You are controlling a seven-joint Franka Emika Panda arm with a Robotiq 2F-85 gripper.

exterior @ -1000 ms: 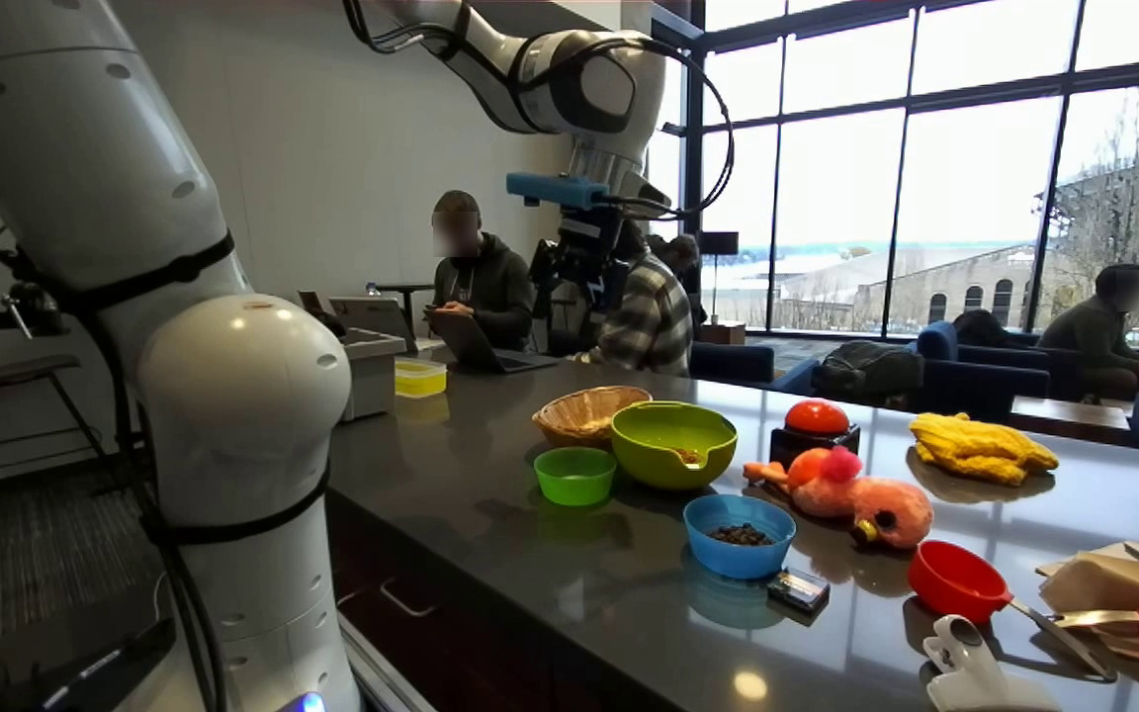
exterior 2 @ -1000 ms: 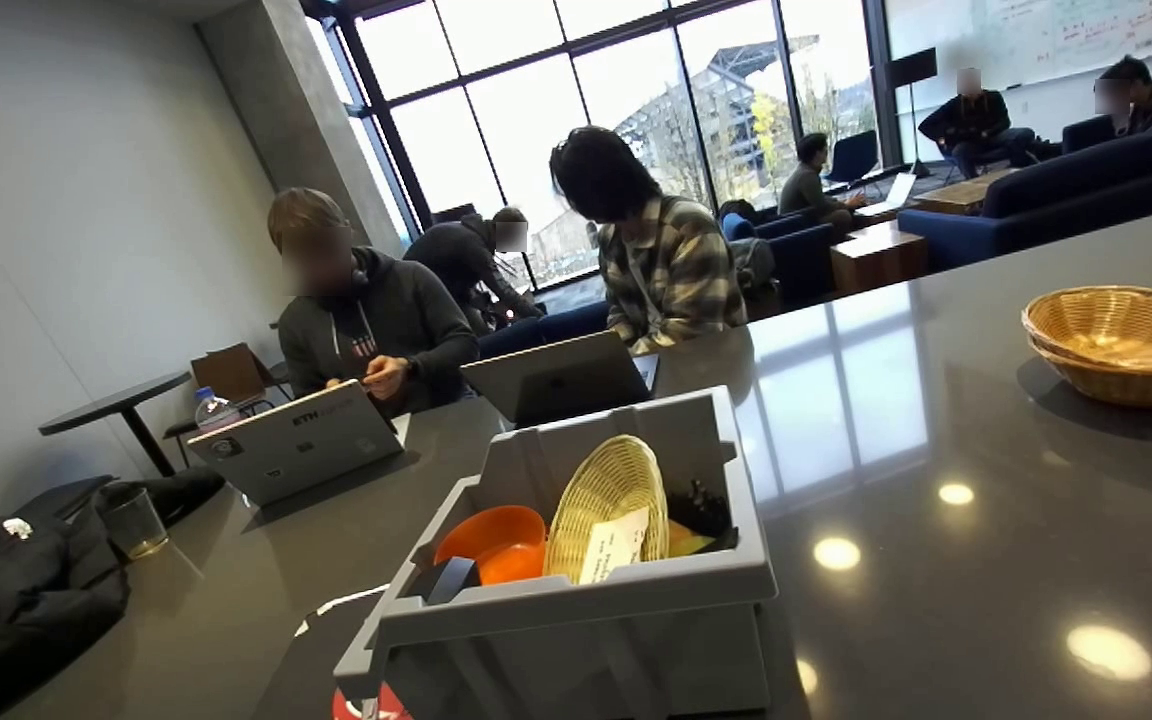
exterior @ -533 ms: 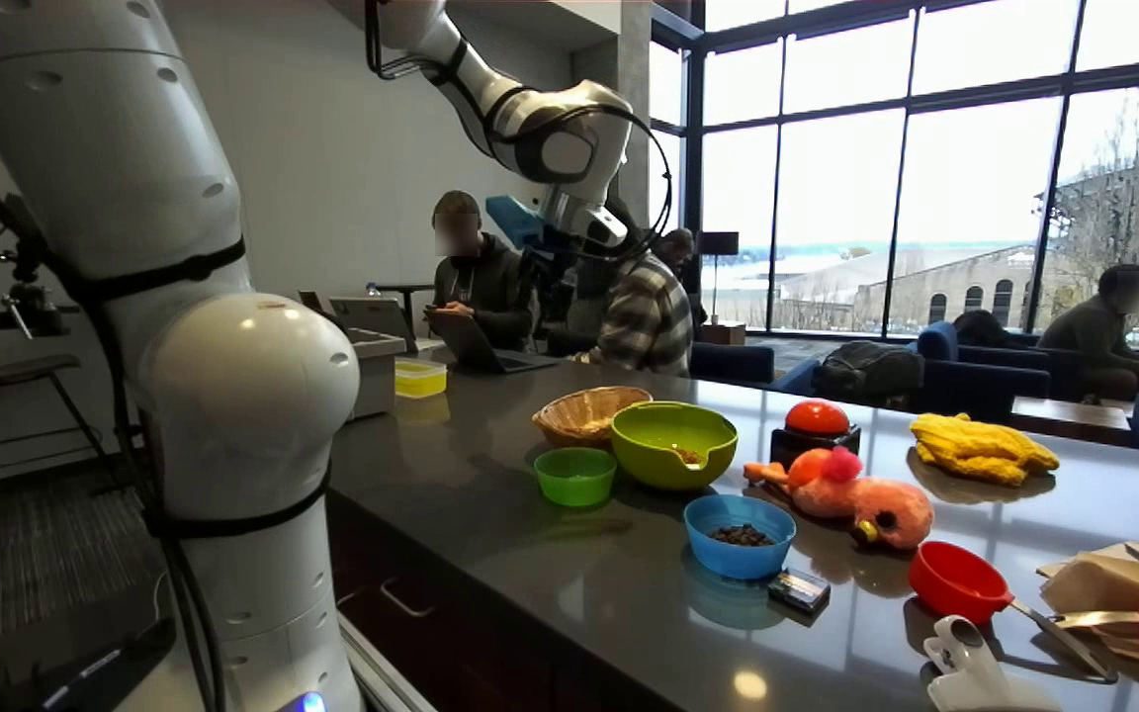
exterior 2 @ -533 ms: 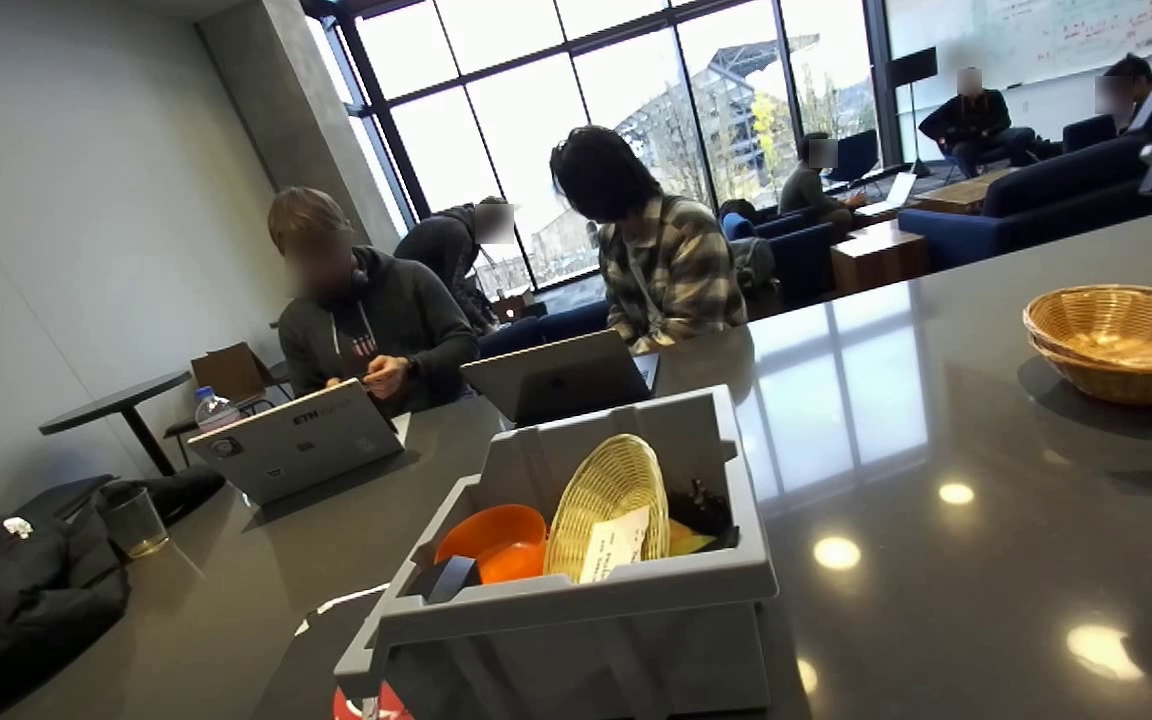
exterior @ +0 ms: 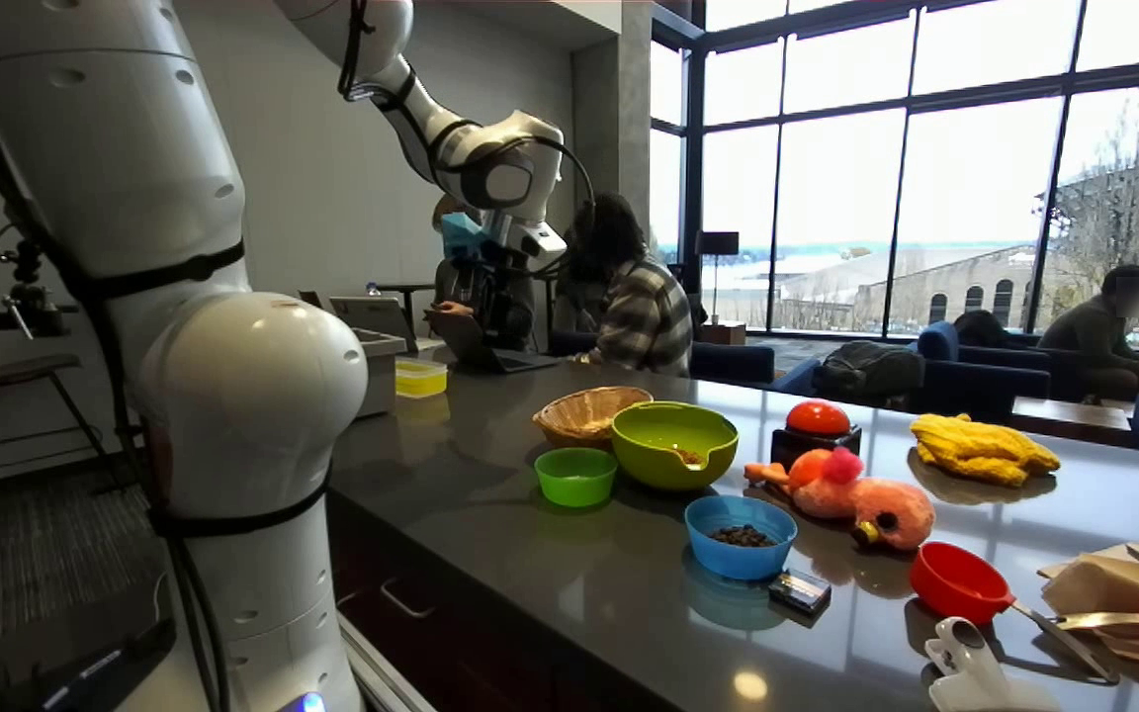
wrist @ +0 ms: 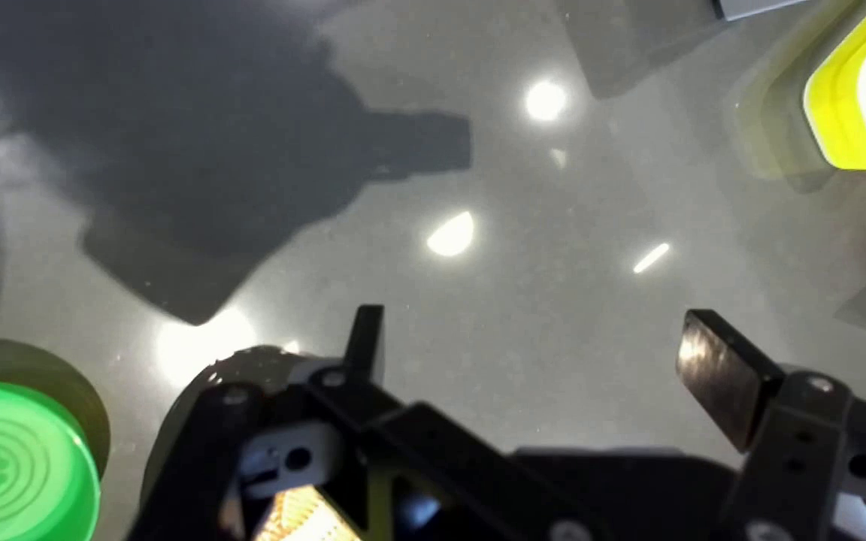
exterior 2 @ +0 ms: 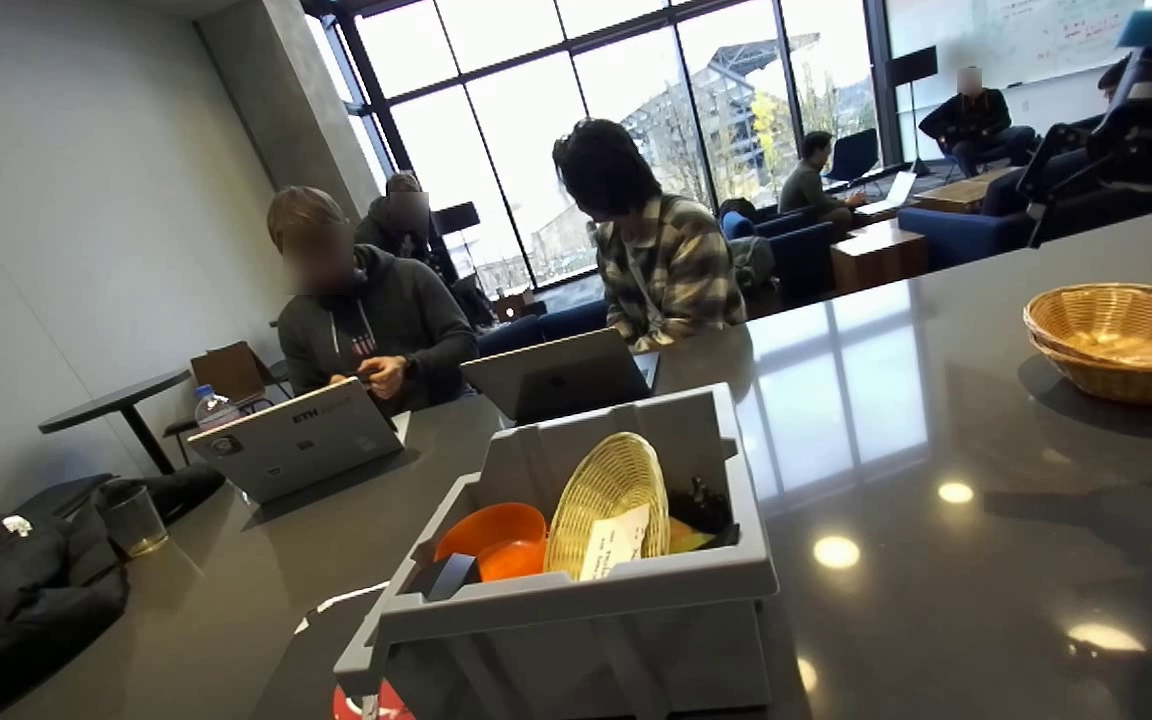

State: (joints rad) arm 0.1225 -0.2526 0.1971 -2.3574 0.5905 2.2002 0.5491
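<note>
My gripper (wrist: 546, 357) is open in the wrist view, with nothing between its fingers, above the grey glossy countertop (wrist: 523, 300). It also shows dark against the seated people in an exterior view (exterior: 505, 314) and at the upper right in an exterior view (exterior 2: 1111, 232). A small green bowl (wrist: 16, 462) lies lower left in the wrist view. A yellow container (wrist: 846, 98) is upper right there. Part of a wicker basket (wrist: 305, 518) shows behind the left finger; the whole basket (exterior 2: 1131, 345) shows in an exterior view. The gripper touches none of them.
A grey bin (exterior 2: 576, 600) holds an orange bowl and a wicker basket. Laptops (exterior 2: 301, 445) and seated people are behind it. A large green bowl (exterior: 673, 460), blue bowl (exterior: 740, 552), pink plush bird (exterior: 866, 502), red button (exterior: 817, 418), red cup (exterior: 960, 583) and yellow cloth (exterior: 983, 448) stand along the counter.
In an exterior view the arm and gripper have moved left and somewhat lower, toward the bin's end. In an exterior view the gripper has come in at the upper right.
</note>
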